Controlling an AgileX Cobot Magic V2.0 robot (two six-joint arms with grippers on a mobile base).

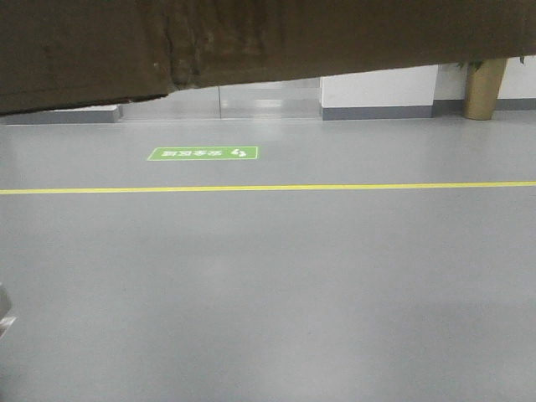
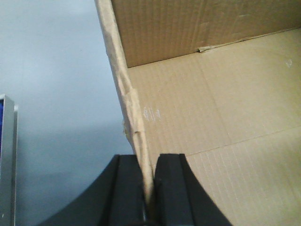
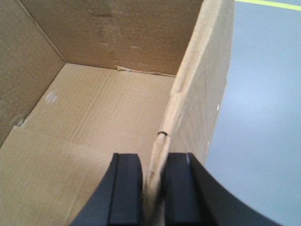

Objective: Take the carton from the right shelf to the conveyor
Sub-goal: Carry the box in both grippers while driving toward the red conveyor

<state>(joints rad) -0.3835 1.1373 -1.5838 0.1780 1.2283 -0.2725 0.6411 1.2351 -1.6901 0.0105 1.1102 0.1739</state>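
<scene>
- We are holding the large plain brown cardboard carton (image 2: 211, 117) by two opposite side walls, one arm on each.
- Our left gripper (image 2: 146, 188) is clamping the carton's thin upper wall edge. One black finger (image 2: 127, 188) is lying outside the wall and the other inside, with both pressing on the cardboard.
- In the left wrist view, the open inside of the box is spreading out to the right of that wall, showing its ribbed bottom flaps and a seam.
- Our right gripper (image 3: 153, 188) is pinching the opposite wall in the same way, with a finger on either face and the cardboard squeezed between them.
- In the front view, the carton's dark underside is filling the top of the picture, slanting, with a torn, creased spot near the middle.
- Below it, the smooth light grey floor (image 1: 268, 285) is lying well apart from the box.
- A thin yellow line (image 1: 335, 186) is crossing the floor, and a green rectangular floor sign (image 1: 203, 153) is sitting just beyond it.
</scene>
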